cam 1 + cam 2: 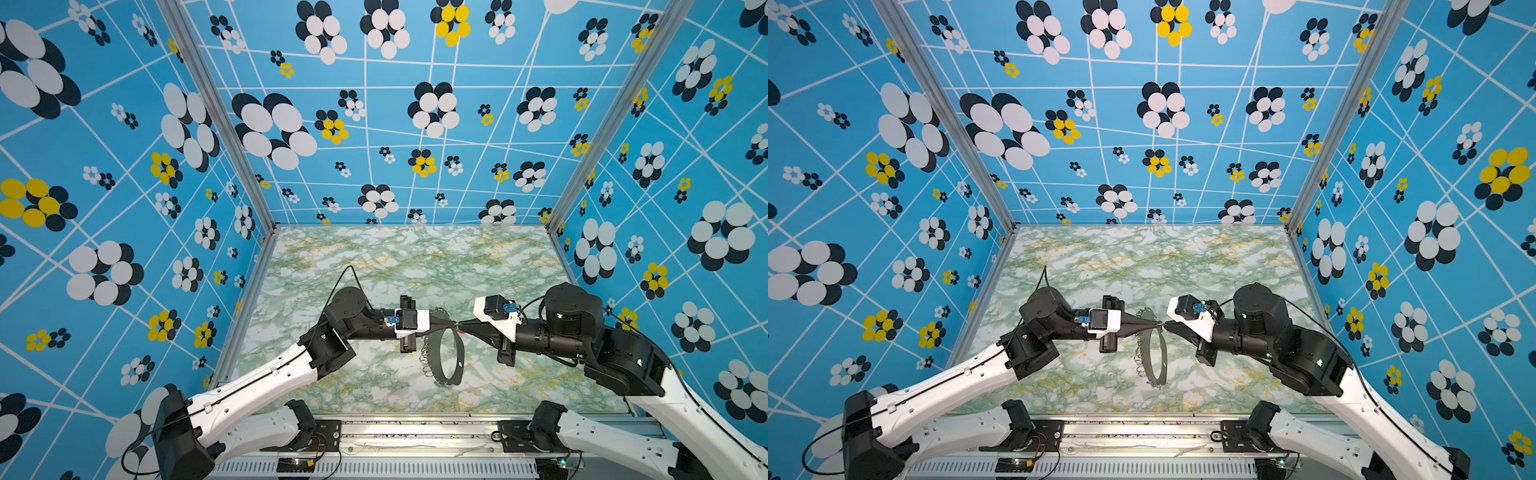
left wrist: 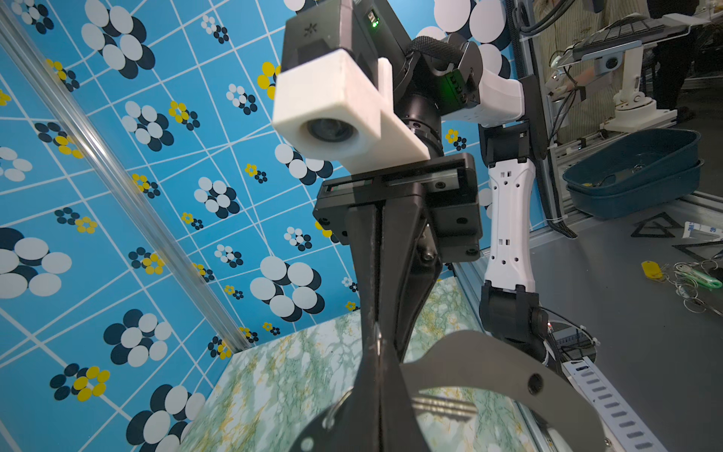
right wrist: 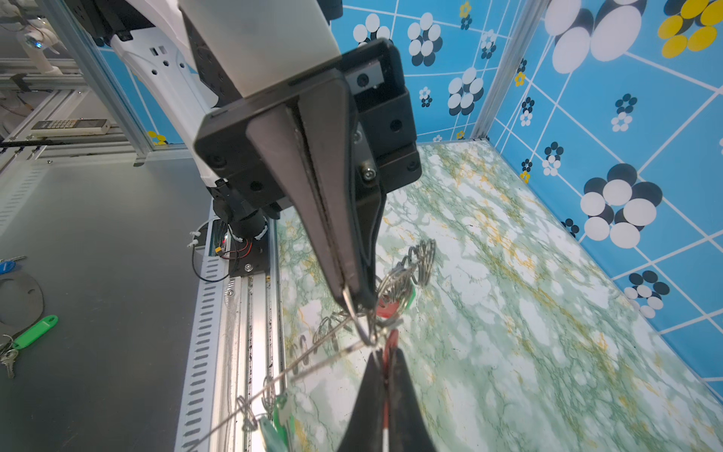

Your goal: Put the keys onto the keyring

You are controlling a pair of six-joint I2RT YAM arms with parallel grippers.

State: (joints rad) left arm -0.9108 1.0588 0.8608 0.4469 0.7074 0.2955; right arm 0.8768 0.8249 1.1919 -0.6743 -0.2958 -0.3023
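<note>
I saw the large flat dark-grey metal crescent keyring [image 1: 461, 357], edged with many small silver rings, hanging on edge in the lower middle of both top views, between the two arms. The left gripper [image 1: 453, 325] was clenched at its upper end, pinching one of those rings in the right wrist view. The right gripper [image 1: 461, 328] met it tip to tip, clamped on a red plastic key tag [image 3: 392, 340]. Green key tags [image 3: 282, 415] dangled from rings along the plate. I could not tell whether its lower end touched the green-and-white marbled desk [image 1: 374, 266]. Blue walls [image 1: 374, 124] printed with white lines and black, white and yellow flowers enclosed three sides.
</note>
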